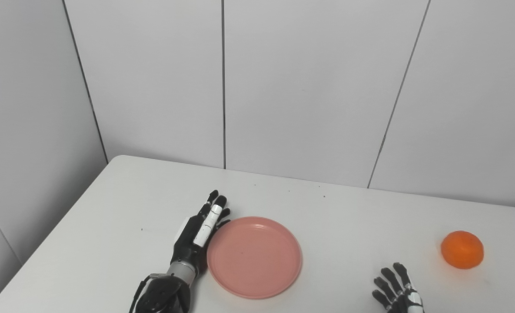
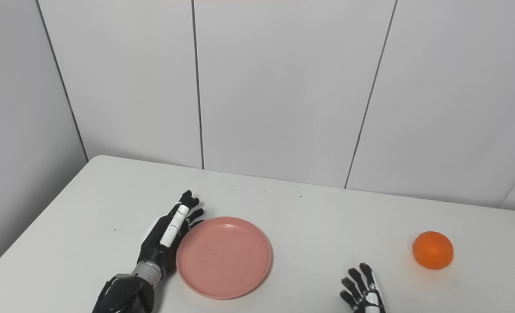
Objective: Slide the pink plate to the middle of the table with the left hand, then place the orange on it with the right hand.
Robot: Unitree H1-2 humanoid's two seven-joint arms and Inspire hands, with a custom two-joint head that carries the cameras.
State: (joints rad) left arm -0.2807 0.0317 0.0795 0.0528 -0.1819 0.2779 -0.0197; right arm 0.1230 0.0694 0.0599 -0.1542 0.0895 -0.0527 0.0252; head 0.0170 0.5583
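Resting my left robot hand edge-on against the left rim of the pink plate, fingers straight and together, holding nothing. My right robot hand lies spread and empty near the orange on the bench.

A round, shallow pink plastic plate lay flat and empty on the white table, left of its middle. A round, glossy orange fruit sat well apart from it, near the right edge.
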